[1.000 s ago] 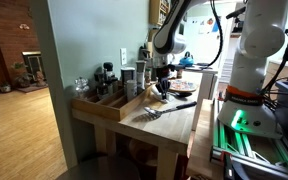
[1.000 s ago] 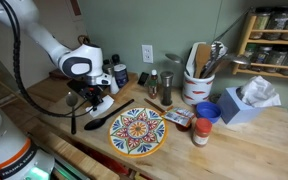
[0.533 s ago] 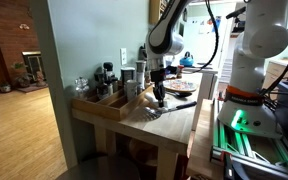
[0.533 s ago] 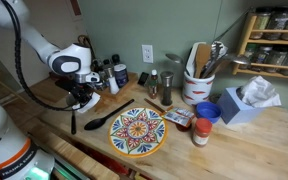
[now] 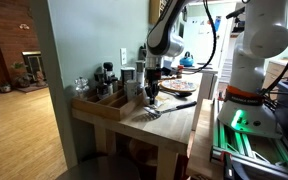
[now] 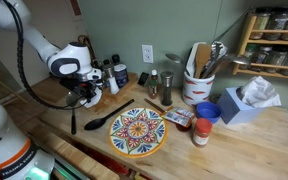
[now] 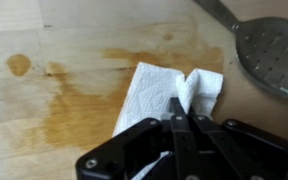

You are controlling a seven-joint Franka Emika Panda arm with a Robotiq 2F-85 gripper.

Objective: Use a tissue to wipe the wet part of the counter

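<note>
Claw has shifted along the table toward the bottle tray, clamped on one tissue pressed to the wood. One wet brown stain lies left of the tissue in wrist view, long axis sideways. One small spot sits apart. One slotted spoon.

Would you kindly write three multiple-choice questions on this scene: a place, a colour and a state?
1. In the wrist view, where is the spatula from the tissue? A upper right B lower left C beneath it
2. What colour is the spill on the counter? A blue B brown C green
3. How is the gripper? A wide open B shut on the tissue C shut on the spatula
Answers: 1 A, it fills that corner; 2 B, a brown stain spreads beside the tissue; 3 B, it pinches the white sheet.
</note>
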